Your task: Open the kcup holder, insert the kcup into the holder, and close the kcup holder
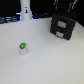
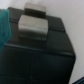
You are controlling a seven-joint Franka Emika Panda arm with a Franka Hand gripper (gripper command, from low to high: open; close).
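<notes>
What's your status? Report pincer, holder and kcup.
Pincer above kcup holder, open or shut unclear. Holder closed. Kcup alone on white table, untouched. Nothing in the way.

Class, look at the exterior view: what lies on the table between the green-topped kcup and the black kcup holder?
Nothing: in the exterior view, bare white table separates the kcup from the kcup holder.

Not much of the robot visible. In the exterior view only the gripper (image 1: pixel 65 8) shows, at the top edge: black, approx. boxy, with thin light prongs angling down. Too blurred for screws, cables or markings. Wrist view: a teal slab (image 2: pixel 4 26) at the frame edge, soft and out of focus, poss. part of the gripper; can't tell.
</notes>
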